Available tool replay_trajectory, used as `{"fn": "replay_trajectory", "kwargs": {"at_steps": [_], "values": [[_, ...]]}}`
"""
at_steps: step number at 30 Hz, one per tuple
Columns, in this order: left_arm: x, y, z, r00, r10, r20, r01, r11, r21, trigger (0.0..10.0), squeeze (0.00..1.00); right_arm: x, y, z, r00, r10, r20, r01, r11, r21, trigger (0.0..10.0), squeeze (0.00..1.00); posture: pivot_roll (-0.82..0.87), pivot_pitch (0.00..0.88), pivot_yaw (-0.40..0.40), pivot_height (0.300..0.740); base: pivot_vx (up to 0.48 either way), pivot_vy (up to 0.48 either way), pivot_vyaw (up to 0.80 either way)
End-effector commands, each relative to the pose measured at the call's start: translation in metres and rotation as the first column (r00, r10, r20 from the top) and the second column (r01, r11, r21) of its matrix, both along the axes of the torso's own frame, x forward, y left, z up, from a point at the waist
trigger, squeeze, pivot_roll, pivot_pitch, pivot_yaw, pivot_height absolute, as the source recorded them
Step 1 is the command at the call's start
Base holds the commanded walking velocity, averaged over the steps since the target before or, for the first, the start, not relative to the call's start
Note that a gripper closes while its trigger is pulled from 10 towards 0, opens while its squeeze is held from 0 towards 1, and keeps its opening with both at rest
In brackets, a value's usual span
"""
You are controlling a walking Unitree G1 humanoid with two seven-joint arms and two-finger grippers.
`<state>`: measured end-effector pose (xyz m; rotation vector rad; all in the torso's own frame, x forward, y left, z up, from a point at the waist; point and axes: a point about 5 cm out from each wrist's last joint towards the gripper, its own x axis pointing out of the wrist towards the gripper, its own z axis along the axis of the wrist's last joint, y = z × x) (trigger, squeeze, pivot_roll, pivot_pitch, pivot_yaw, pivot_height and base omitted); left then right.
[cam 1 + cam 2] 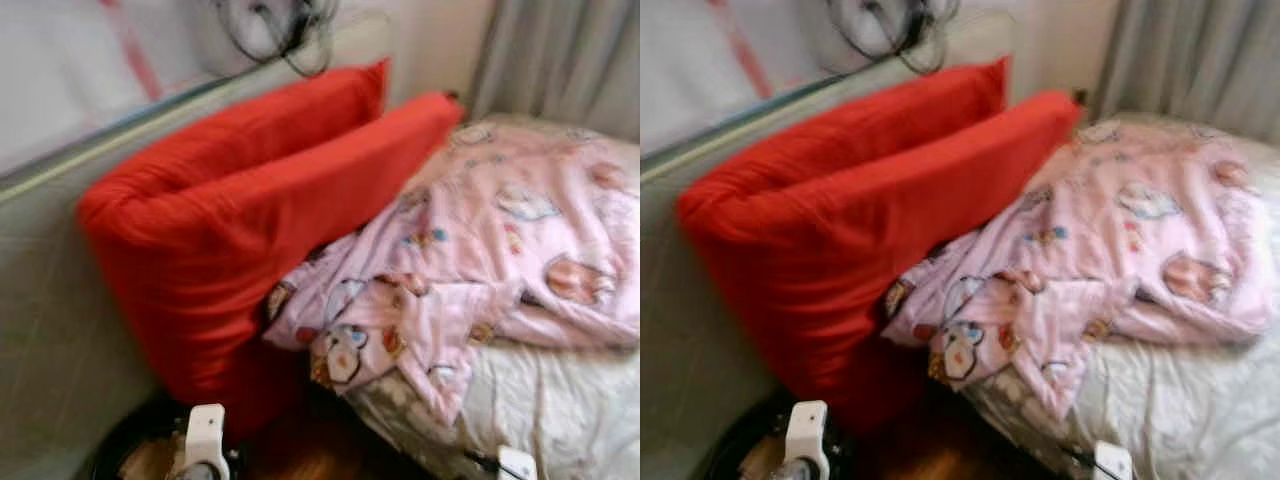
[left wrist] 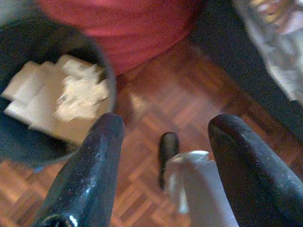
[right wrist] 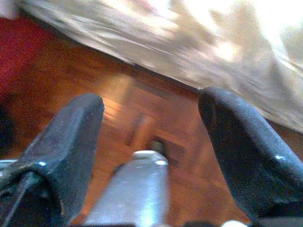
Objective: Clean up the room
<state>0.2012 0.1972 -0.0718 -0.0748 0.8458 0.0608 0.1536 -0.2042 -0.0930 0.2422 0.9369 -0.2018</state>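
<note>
Both grippers hang low over the parquet floor (image 2: 189, 109), fingers spread apart and holding nothing.

The left gripper (image 2: 163, 142) hovers near a dark bin (image 2: 28, 142) with white crumpled paper (image 2: 61, 94) inside; the right gripper (image 3: 151, 127) is beside the bed (image 1: 560, 400), where a pink blanket (image 1: 480, 260) lies against a folded red cushion (image 1: 240, 230).

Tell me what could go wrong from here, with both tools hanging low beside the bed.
1. The round dark bin full of white paper scraps sits close by the open left tool; a careless step might tip it.
2. The big folded red fabric cushion leans at a slant and could slide onto the bin.
3. The pink cartoon-print blanket overhangs the mattress edge and may slip toward the wooden parquet floor, near the open right tool.
</note>
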Motion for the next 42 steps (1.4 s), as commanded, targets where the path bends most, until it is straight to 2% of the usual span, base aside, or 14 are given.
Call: {"fn": "replay_trajectory", "kwargs": {"at_steps": [1,11,26,37,42], "values": [[0.0018,-0.0038,0.0003,1.0,-0.001,0.001,0.001,1.0,-0.012,10.0,0.0,-0.0051,-0.0059,-0.001,1.0,-0.007,-0.015,0.007,1.0,-0.015,10.0,0.0,0.02,0.0,0.04,0.74,0.0,0.0,0.8],[0.0013,-0.0072,-0.0003,1.0,-0.007,0.002,0.007,0.999,-0.037,10.0,0.0,-0.0051,-0.0068,-0.0007,0.999,-0.04,-0.002,0.04,0.999,-0.01,10.0,0.0,0.02,0.0,0.037,0.74,0.0,0.0,0.16],[-0.0013,-0.0067,-0.0017,1.0,-0.014,-0.006,0.014,0.999,-0.034,10.0,0.0,-0.0032,-0.0059,0.0002,1.0,-0.001,0.007,0.001,1.0,-0.017,10.0,0.0,0.01,0.0,0.037,0.74,0.323,0.0,0.0],[-0.0046,-0.0064,-0.0034,1.0,-0.01,-0.014,0.01,0.999,-0.035,10.0,0.0,-0.0048,-0.0066,-0.0003,1.0,-0.025,0.005,0.025,1.0,-0.014,10.0,0.0,0.01,0.0,0.039,0.74,0.358,0.0,0.0],[0.0004,-0.0059,0.0001,1.0,-0.014,0.024,0.015,0.999,-0.035,10.0,0.0,-0.0046,-0.0063,0.0003,0.999,-0.027,0.026,0.027,1.0,-0.012,10.0,0.0,0.0,0.0,0.042,0.74,0.144,0.0,0.0]]}}
